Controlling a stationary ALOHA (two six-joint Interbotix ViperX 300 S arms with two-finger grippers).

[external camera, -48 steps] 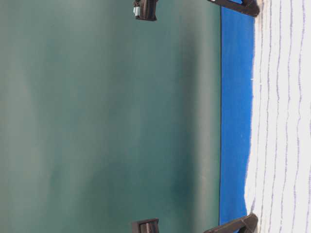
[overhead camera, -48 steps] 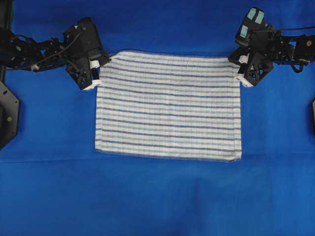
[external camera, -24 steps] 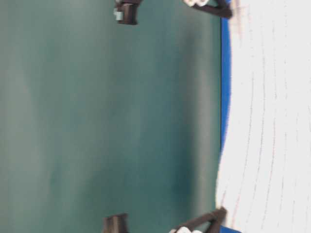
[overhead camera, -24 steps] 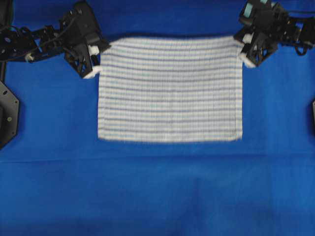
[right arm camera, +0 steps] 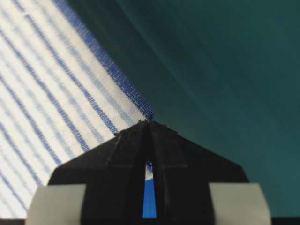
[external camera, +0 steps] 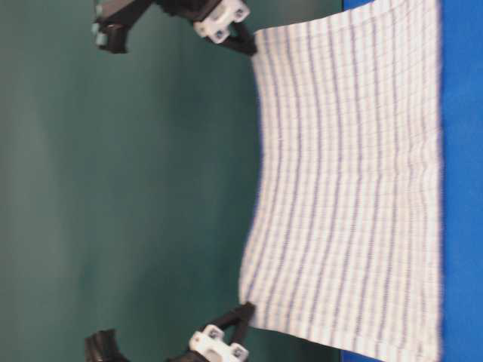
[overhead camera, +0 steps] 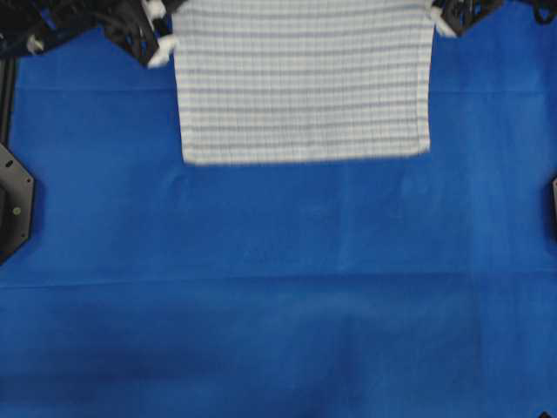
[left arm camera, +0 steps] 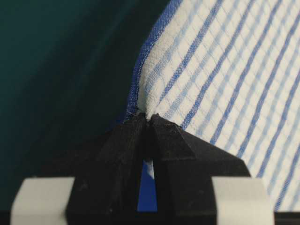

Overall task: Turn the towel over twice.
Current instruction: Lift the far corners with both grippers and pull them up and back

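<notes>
Towel [overhead camera: 305, 83] now hangs lifted at twelve o'clock, its lower edge near the blue surface [overhead camera: 278, 305], where a second ago it lay flat. Left hand [left arm camera: 147, 117] and right hand [right arm camera: 149, 123] pinch its upper corners; the first flip looks underway.

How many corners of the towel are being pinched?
2: the left gripper pinches one upper corner of the towel, the right gripper the other. The lower corners hang free.
</notes>
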